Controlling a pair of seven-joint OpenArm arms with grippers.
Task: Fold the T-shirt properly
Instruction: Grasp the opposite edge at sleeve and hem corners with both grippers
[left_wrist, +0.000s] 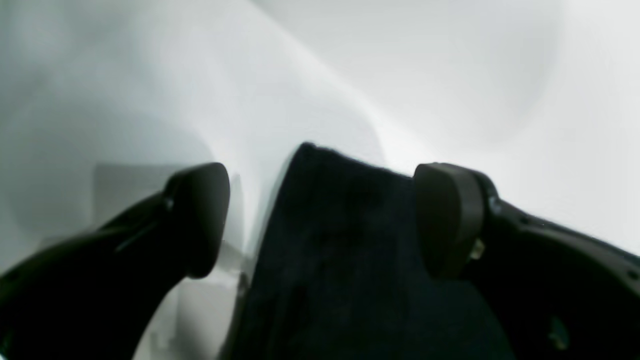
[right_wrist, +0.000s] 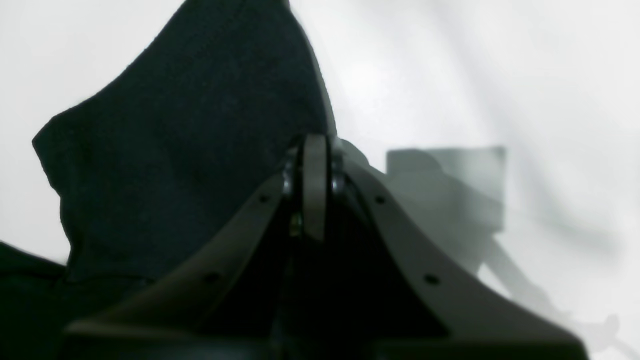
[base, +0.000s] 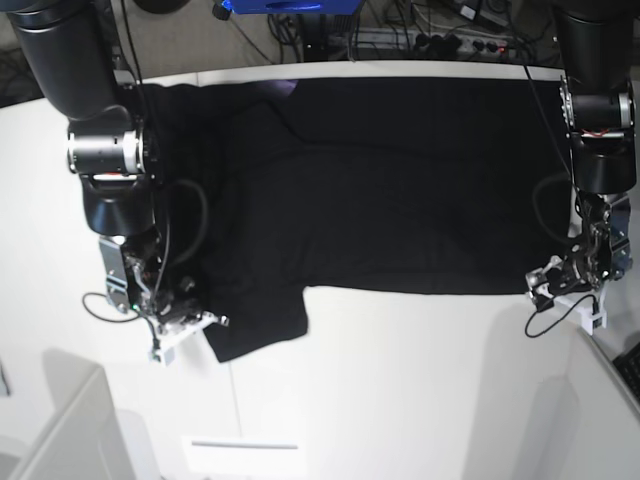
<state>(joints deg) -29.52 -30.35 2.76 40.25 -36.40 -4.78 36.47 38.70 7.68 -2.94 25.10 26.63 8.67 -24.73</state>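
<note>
The black T-shirt lies spread, plain side up, across the far half of the white table, with one sleeve reaching toward the near side. My left gripper is open at the shirt's right end, and a corner of the T-shirt lies loose between its fingers. In the base view the left gripper sits low at that edge. My right gripper is shut, its tips pinching the T-shirt at the sleeve's edge. Seen from the base, the right gripper touches the sleeve's left side.
Both arms stand over the table's ends, one at the left and one at the right. Cables and a power strip lie behind the far edge. A grey panel sits at the near left corner.
</note>
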